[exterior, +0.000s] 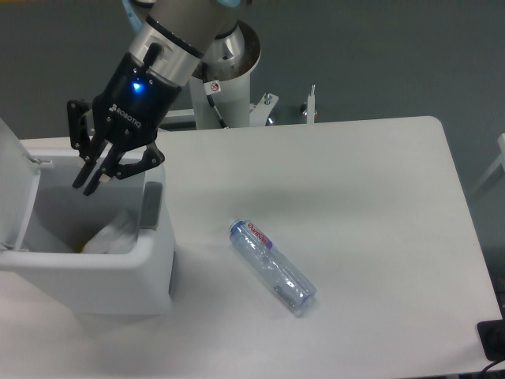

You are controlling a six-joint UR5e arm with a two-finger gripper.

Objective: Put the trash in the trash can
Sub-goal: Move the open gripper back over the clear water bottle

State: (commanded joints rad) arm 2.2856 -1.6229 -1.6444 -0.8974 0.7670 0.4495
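Jaws look parted, nothing between the fingertips; gripper (88,183) hangs over the open mouth of the trash can (102,278), tips pointing down and to the left, above the bin's inner cavity. Blue status light is lit on the gripper body, and the arm (170,35) runs up and to the right from it, out of the top of the view. Directly below the fingertips, inside the bin against its near right wall, sits the white wrapper (112,234), crumpled, not touching the gripper. Can't tell what else lies at the bottom of the bin, it's in shadow. Bin is white, boxy, rounded corners, with a grey tab (151,207) on its right rim; its hinged lid (14,183) stands open at the far left edge of the view. Bin sits on the left side of the white table (371,205). The clear plastic water bottle (272,267) lies on its side on the table, to the right of the bin and well apart from it, near the table's near-centre. It lies diagonally: the end with the red-purple label points far-left, the other end near-right. Bottle is well clear of the gripper. Behind the table, the arm's white base column (230,79) stands at the far edge, grey wall behind it.
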